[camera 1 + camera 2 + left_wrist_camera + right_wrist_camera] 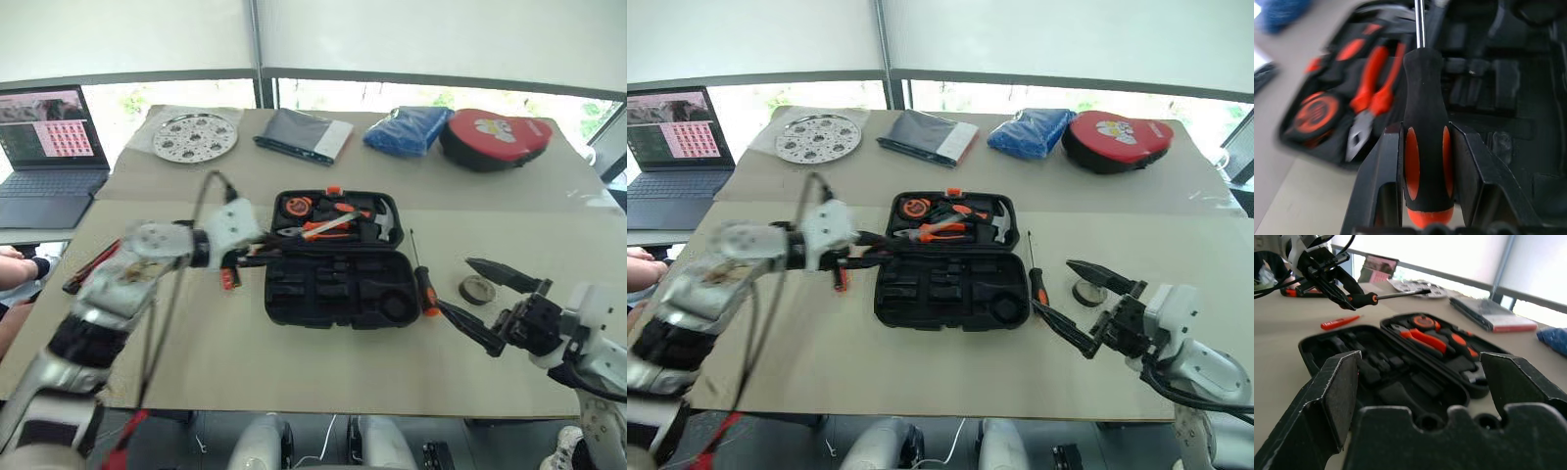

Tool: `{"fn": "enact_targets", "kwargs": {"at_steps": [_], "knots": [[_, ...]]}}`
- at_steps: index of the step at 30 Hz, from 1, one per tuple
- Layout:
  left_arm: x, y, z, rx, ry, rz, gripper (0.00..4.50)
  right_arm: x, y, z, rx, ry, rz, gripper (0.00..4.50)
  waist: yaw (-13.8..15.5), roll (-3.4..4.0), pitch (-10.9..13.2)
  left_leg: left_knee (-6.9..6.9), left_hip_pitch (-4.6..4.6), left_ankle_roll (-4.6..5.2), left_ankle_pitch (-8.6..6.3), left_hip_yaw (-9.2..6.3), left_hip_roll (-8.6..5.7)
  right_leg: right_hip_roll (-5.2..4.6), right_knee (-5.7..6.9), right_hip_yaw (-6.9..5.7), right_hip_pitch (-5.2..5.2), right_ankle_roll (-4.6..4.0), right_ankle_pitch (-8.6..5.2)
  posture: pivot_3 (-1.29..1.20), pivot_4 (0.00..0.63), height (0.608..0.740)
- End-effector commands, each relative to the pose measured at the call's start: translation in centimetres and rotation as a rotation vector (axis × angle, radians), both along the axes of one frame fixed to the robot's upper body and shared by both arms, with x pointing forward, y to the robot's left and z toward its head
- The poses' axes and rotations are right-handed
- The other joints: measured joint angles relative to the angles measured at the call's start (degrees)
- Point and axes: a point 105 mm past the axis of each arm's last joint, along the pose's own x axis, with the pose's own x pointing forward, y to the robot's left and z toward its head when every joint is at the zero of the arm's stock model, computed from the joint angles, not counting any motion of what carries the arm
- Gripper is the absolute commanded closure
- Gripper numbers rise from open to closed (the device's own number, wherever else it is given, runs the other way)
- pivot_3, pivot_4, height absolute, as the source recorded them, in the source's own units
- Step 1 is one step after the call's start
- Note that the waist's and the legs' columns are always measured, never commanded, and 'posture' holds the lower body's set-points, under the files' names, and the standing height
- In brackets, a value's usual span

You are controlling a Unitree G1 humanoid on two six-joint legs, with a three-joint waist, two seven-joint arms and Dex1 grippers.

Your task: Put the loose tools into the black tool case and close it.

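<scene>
Op: Black fingers of my left tool (pixel 1425 161) are clamping a screwdriver (pixel 1422 107) by its orange-and-black handle, shaft pointing over the open black tool case (pixel 338 289).

Obs: And the right?

Op: I'm holding the right tool (pixel 490 299) spread wide, gripping nothing, beside the case. Another screwdriver (pixel 423 279) and the tape roll (pixel 477 289) are lying on the surface near it.
</scene>
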Motion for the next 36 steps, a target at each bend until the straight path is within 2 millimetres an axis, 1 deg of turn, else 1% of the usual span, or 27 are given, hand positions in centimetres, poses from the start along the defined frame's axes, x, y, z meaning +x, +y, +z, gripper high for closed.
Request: {"fn": "enact_targets", "kwargs": {"at_steps": [1,5,9,13,19,20,22,23,24,25,30,32,33,35,36], "knots": [[1.2,-1.0,-0.8,0.144,-0.004,-0.036,3.57,-0.8,0.7,0.5,0.010,-0.032,0.019,0.00,-0.6,-0.01,0.0,0.01,-0.05,0.00,0.00,-0.06,0.01,0.02,-0.01,-0.05,-0.01,0.01,0.00,0.00,0.150,0.740],[1.4,-2.1,-1.5,0.211,0.004,-0.066,3.57,-1.4,1.0,0.0,0.035,-0.023,0.012,0.00,-0.8,-0.01,0.0,0.01,-0.26,0.07,-0.04,-0.13,0.01,0.01,-0.11,-0.08,-0.16,0.16,0.02,0.00,0.150,0.740],[1.9,-3.0,-1.7,0.219,0.001,-0.058,3.57,-1.8,0.8,-0.4,0.047,-0.003,0.004,0.00,-0.6,-0.02,0.0,0.25,-0.35,0.31,-0.18,-0.17,0.04,-0.10,-0.12,-0.08,-0.16,0.33,0.05,0.00,0.150,0.740],[2.5,-2.8,-2.3,0.267,-0.005,-0.029,3.57,-1.9,0.6,-0.6,0.050,0.005,0.000,0.00,-0.6,-0.01,0.0,0.67,-0.42,0.66,-0.38,-0.16,0.01,-0.25,-0.10,-0.06,-0.06,0.53,0.12,0.00,0.150,0.740],[2.8,-3.3,-2.2,0.238,-0.004,-0.005,3.57,-2.0,0.8,-0.9,0.066,0.013,0.010,0.00,-0.3,-0.01,0.0,0.84,-0.43,0.77,-0.44,-0.14,-0.02,-0.32,-0.11,-0.03,0.02,0.64,0.18,0.00,0.150,0.740],[2.5,-3.7,-2.0,0.210,-0.007,-0.029,3.57,-2.1,0.9,-1.1,0.073,0.020,0.015,0.00,-0.2,-0.01,0.0,0.85,-0.43,0.77,-0.44,-0.14,-0.02,-0.32,-0.10,-0.03,0.02,0.64,0.19,0.00,0.150,0.740],[2.4,-4.9,-0.6,0.100,-0.053,-0.053,2.57,-2.3,1.2,-1.3,0.086,0.033,0.026,0.00,0.0,-0.01,0.0,0.86,-0.43,0.76,-0.44,-0.15,-0.02,-0.33,-0.08,-0.03,0.02,0.64,0.19,0.00,0.150,0.740],[2.5,-5.3,-0.1,0.057,-0.063,-0.048,2.44,-2.3,1.3,-1.4,0.090,0.037,0.029,0.00,0.1,0.00,0.0,0.85,-0.43,0.77,-0.44,-0.14,-0.02,-0.33,-0.08,-0.03,0.02,0.64,0.19,0.00,0.150,0.740],[2.4,-5.5,0.3,0.028,-0.075,-0.058,2.13,-2.4,1.4,-1.4,0.092,0.039,0.032,0.00,0.4,-0.01,0.0,0.88,-0.42,0.77,-0.44,-0.15,-0.02,-0.35,-0.08,-0.04,0.03,0.64,0.19,0.00,0.150,0.740],[2.2,-5.7,0.6,0.005,-0.088,-0.071,1.69,-2.4,1.5,-1.5,0.094,0.042,0.037,0.00,0.4,-0.01,0.0,0.95,-0.45,0.77,-0.45,-0.16,-0.02,-0.37,-0.08,-0.05,0.03,0.66,0.20,0.00,0.150,0.740],[1.3,-5.2,0.7,-0.087,-0.074,-0.084,1.69,-2.3,1.7,-1.7,0.100,0.049,0.046,0.00,-0.2,0.01,0.0,1.03,-0.46,0.83,-0.48,-0.15,0.00,-0.36,-0.05,-0.02,0.02,0.67,0.21,0.00,0.150,0.740],[1.2,-5.1,0.4,-0.181,-0.009,-0.049,1.69,-2.2,1.7,-1.8,0.100,0.049,0.047,0.00,-0.4,0.01,0.0,1.02,-0.45,0.80,-0.46,-0.16,0.00,-0.36,-0.03,-0.03,0.02,0.67,0.22,0.00,0.150,0.740],[1.5,-4.9,0.3,-0.217,0.008,-0.021,1.94,-2.2,1.7,-1.8,0.101,0.049,0.047,0.00,-0.4,0.01,0.0,1.03,-0.45,0.80,-0.46,-0.16,0.01,-0.36,0.00,-0.03,0.02,0.67,0.22,0.00,0.150,0.740],[1.6,-4.5,-0.7,-0.243,0.059,0.005,2.42,-2.1,1.8,-1.9,0.102,0.048,0.047,0.00,-0.4,0.01,0.0,1.05,-0.45,0.80,-0.46,-0.16,0.00,-0.37,0.00,-0.04,0.04,0.67,0.22,0.00,0.150,0.740],[2.0,-4.3,-1.0,-0.262,0.062,0.033,2.78,-2.2,1.8,-1.9,0.103,0.048,0.047,0.00,-0.4,0.01,0.0,1.06,-0.45,0.80,-0.46,-0.16,0.00,-0.37,0.00,-0.04,0.04,0.68,0.22,0.00,0.150,0.740]]}}
